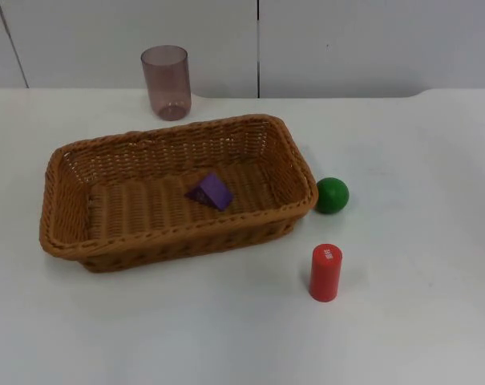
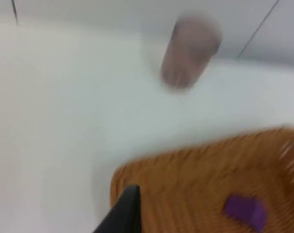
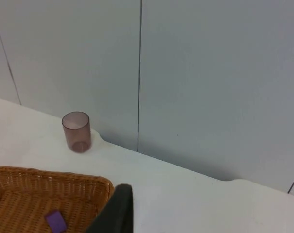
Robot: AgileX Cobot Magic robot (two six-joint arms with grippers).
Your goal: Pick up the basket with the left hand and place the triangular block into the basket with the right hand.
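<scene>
**Block in basket, arms pulled back**

Pincers first: we cannot tell how the left pincer (image 2: 125, 213) or right pincer (image 3: 115, 208) stands, both raised clear above the worktop (image 1: 418, 337). We judge a low retreat could clip the basket (image 1: 66, 241) holding the purple triangular block (image 1: 211, 192).

We see even, bright, diffuse overhead light with no glare on the white table (image 1: 402, 337). Shadows are soft and short: the red cylinder (image 1: 325, 273) and green ball (image 1: 332, 195) drop faint ones toward 6 o'clock. Left wrist view is motion-blurred, with the cup (image 2: 189, 52) and basket (image 2: 205, 184) smeared. Top and right wrist views are in focus.
</scene>
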